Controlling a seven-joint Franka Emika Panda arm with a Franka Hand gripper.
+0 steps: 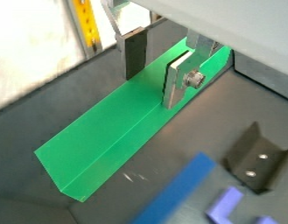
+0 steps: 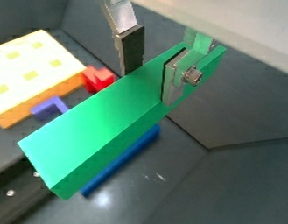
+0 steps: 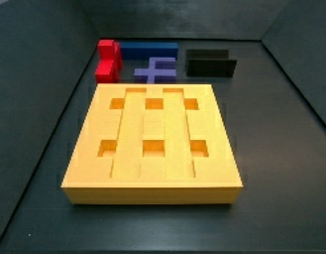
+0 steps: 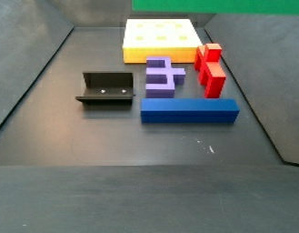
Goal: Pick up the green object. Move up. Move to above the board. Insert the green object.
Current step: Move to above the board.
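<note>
The green object [image 1: 111,131] is a long bright-green bar held between my gripper [image 1: 158,66] fingers, in the air above the floor. In a wrist view it [image 2: 99,131] hangs over the blue block [image 2: 122,157], with the gripper [image 2: 153,66] shut on its sides near one end. In a side view only a green strip [image 4: 236,7] shows at the upper edge. The board [image 3: 92,149] is a big yellow-orange slab with grooves and six square holes. It also shows in a side view [image 4: 158,36] and in a wrist view [image 2: 29,74], off to the side of the bar.
A blue block [image 4: 188,111], a red block [image 4: 210,68] and a purple cross-shaped piece [image 4: 164,75] lie beside the board. The dark fixture [image 4: 105,88] stands on the floor next to them; it also shows in a wrist view [image 1: 254,159]. Dark walls enclose the floor.
</note>
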